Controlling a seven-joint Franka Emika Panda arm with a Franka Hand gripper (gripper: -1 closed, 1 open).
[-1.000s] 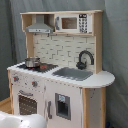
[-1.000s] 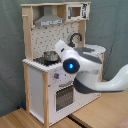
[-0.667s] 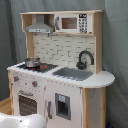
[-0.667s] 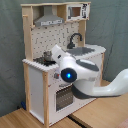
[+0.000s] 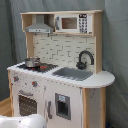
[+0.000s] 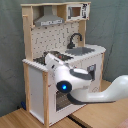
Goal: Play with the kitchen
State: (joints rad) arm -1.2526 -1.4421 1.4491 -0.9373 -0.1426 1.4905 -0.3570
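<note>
The tall white and light-wood toy kitchen (image 5: 60,70) is standing upright on the wooden surface against a grey curtain (image 5: 116,50). Built of rigid panels, it is probably too heavy and bulky to lift, so only its small moving parts are inviting a grip: the oven door handle (image 5: 26,93), then the red knobs (image 5: 34,84) above that handle. The white robot arm (image 6: 75,82) is reaching in front of the kitchen's oven side; whether its end effector is clenched or released, I cannot tell. A small metal pot (image 5: 32,62) is sitting on the kitchen's black hob, light and likely slippery.
</note>
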